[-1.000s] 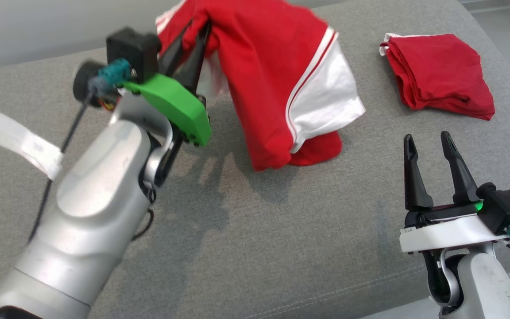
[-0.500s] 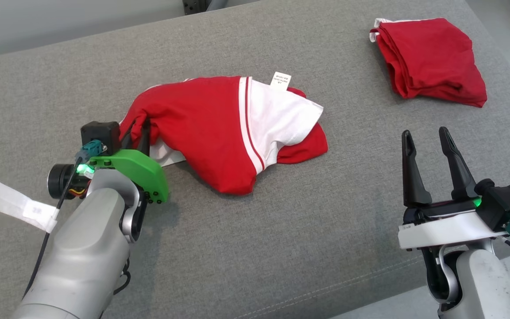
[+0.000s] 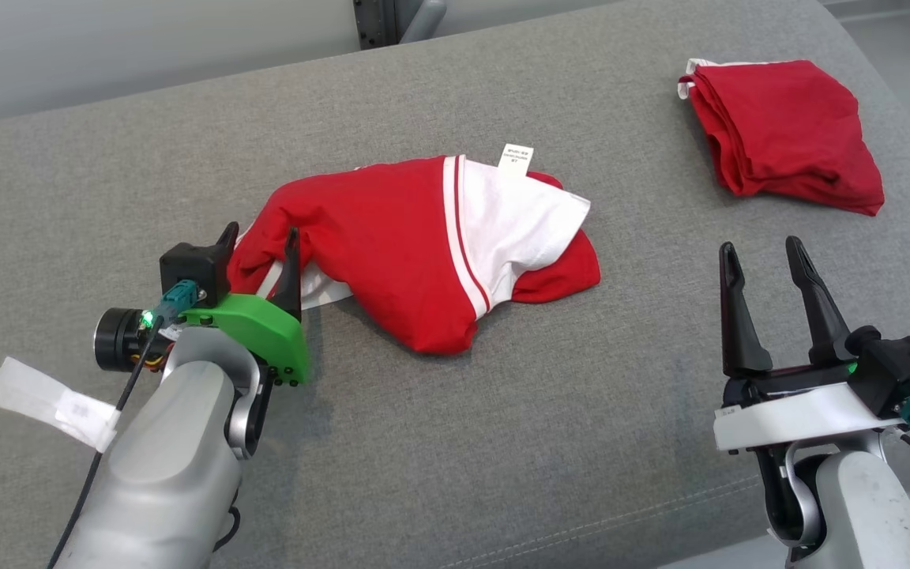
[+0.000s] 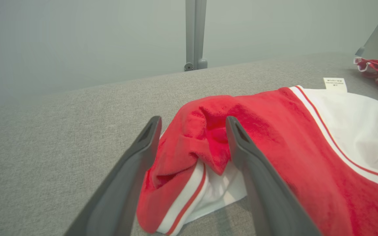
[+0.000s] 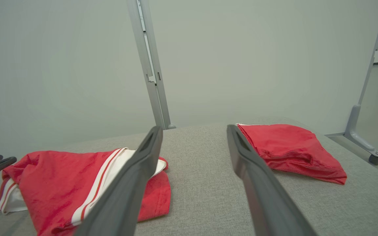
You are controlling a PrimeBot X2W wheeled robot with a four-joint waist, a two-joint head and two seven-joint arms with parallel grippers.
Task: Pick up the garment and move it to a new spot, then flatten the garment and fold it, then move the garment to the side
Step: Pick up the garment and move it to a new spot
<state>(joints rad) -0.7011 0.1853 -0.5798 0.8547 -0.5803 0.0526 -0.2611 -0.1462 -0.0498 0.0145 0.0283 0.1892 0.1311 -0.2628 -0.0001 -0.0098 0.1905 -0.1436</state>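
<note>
The garment (image 3: 392,237), red with a white panel and white stripes, lies crumpled on the grey cushion (image 3: 502,442), a small white label at its far edge. My left gripper (image 3: 261,233) is open at the garment's left end, and a bunched red fold sits loose between its fingers. The left wrist view shows that red fold (image 4: 208,141) between the spread fingers of the left gripper (image 4: 193,123). My right gripper (image 3: 761,246) stands open over bare cushion at the lower right, apart from the garment. In the right wrist view the garment (image 5: 54,173) lies left of the right gripper (image 5: 194,130).
A second red garment, folded (image 3: 787,134), lies at the cushion's far right corner. A grey metal post (image 3: 392,20) rises behind the cushion's far edge. A white tag (image 3: 52,399) hangs from my left arm's cable. The cushion's front edge runs near the right arm.
A second ago my left gripper held the garment up in the air. It has come down to the cushion, laid the garment there and opened. The right arm has not moved.
</note>
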